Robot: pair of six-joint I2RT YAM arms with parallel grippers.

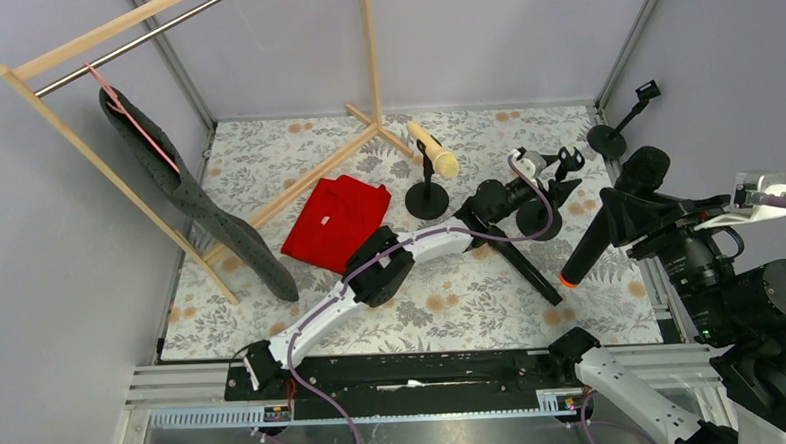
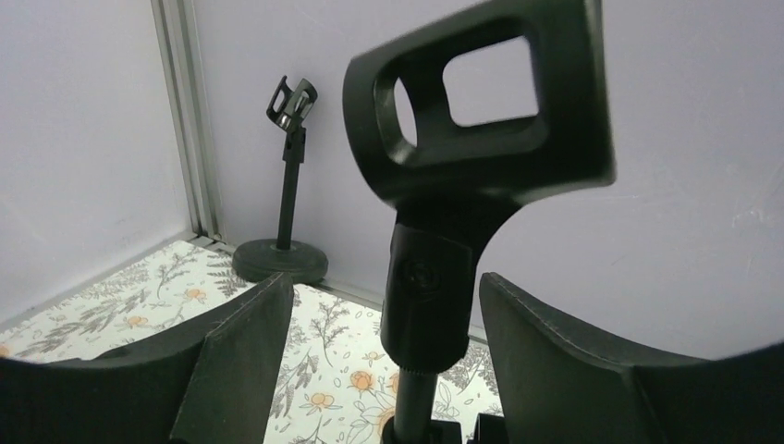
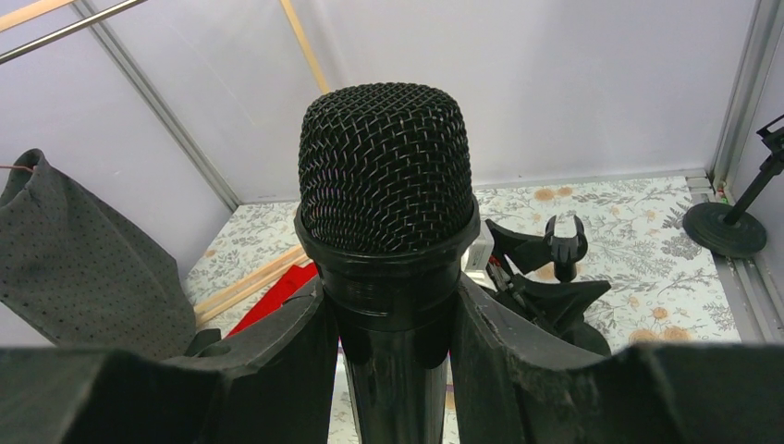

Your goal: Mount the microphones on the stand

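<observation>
Right wrist view, nearest first: the right hand (image 3: pixel 393 314) is clamped on a black microphone (image 3: pixel 386 166). One finger (image 3: pixel 277 361) presses each side of the body just under the mesh head, which stands up above the fingertips. From the top camera this microphone (image 1: pixel 609 218) slants down out of the right hand (image 1: pixel 619 215), and its orange-red tip hangs below and left of the fingers, off the tabletop (image 1: pixel 452 299).

A second black microphone (image 1: pixel 531 271) lies flat on the tabletop to the left of that hand, on the near side of the left hand (image 1: pixel 557 180).

In the left wrist view the left hand (image 2: pixel 384 287) is spread open, with one finger (image 2: pixel 240 361) on each side of the stem of a stand (image 2: pixel 434 277). A gap shows between stem and finger. The stand's empty clip rises above the fingertips. From above, the round base of this stand (image 1: pixel 539 218) sits just under the hand.

Beyond the left hand and to its left, a cream microphone (image 1: pixel 433 148) rests tilted in the clip of a second stand (image 1: pixel 427 200).

Farthest off, beyond and to the right of both hands, a corner stand (image 1: pixel 620 124) sits by the wall with its clip empty. The left wrist camera shows it upright (image 2: pixel 291 185).

A red cloth (image 1: pixel 337 219) lies on the tabletop to the left of the left arm.
</observation>
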